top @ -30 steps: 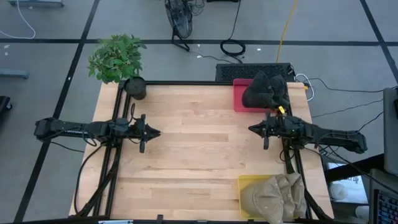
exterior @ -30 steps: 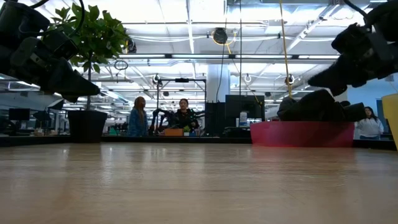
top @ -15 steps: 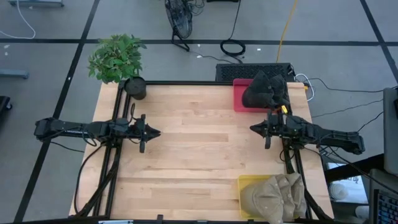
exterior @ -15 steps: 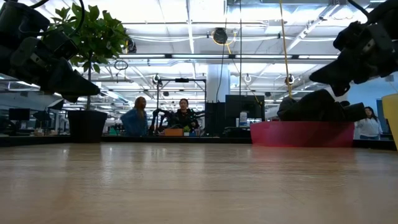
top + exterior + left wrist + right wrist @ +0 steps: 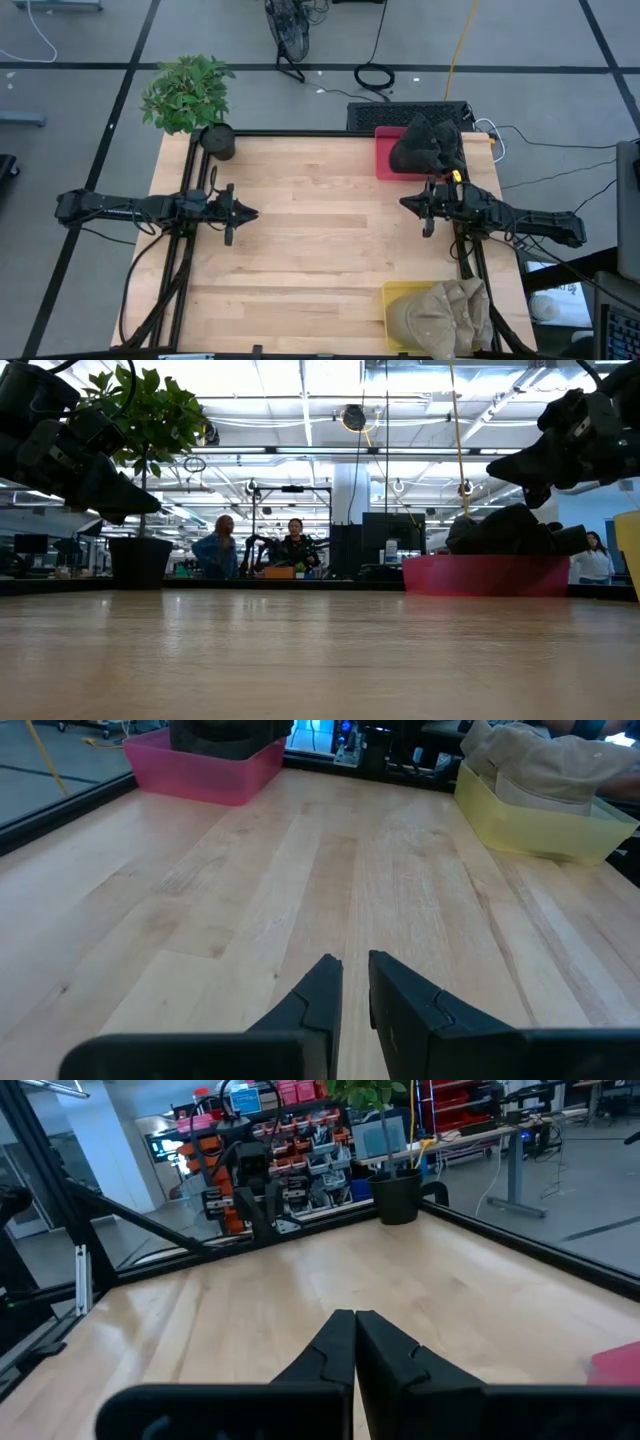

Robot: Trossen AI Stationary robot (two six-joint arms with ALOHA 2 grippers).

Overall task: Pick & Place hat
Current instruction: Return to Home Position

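Dark hat (image 5: pixel 428 146) in red bin (image 5: pixel 383 160) beside right pincer (image 5: pixel 405 206).

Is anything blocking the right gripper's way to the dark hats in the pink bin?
Nothing visible. The right gripper, shut and empty, hovers over bare table just beside the pink bin holding the dark hats.

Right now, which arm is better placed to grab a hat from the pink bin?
The right arm, probably. Its pincer hovers just in front of the pink bin holding the dark hats, while the left pincer sits across the table, far from it.
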